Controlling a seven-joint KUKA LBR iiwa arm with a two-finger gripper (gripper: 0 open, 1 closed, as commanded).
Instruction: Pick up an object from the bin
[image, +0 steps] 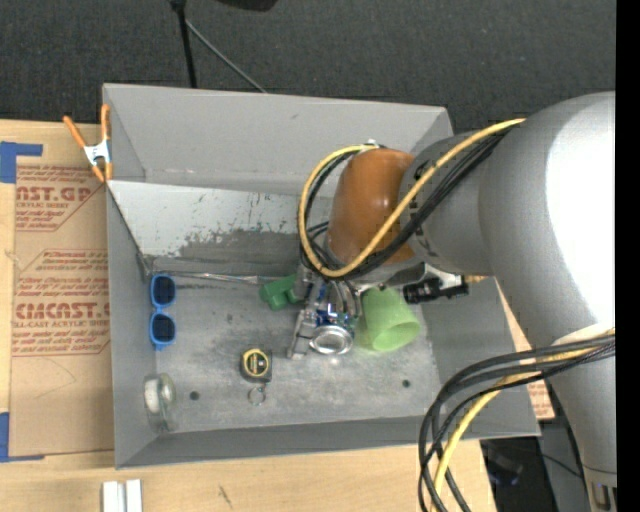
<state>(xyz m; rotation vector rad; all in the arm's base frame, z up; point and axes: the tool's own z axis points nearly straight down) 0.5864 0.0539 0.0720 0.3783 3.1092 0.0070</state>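
Observation:
My gripper (300, 343) hangs low over the middle of the bin, under the orange wrist cover. Right beside it on the right lies a shiny silver and blue can (332, 339), its round end facing up; whether it sits between the fingers is hidden. A light green cup (386, 320) lies on its side just right of the can. A small dark green piece (277, 292) sits on the floor to the upper left of the gripper. A little round black and yellow tape measure (257, 363) lies to the lower left, apart from the gripper.
Blue sunglasses (161, 310) lie along the left wall. A clear, glassy small thing (157, 394) sits in the front left corner. The arm and its yellow and black cables cover the bin's right side.

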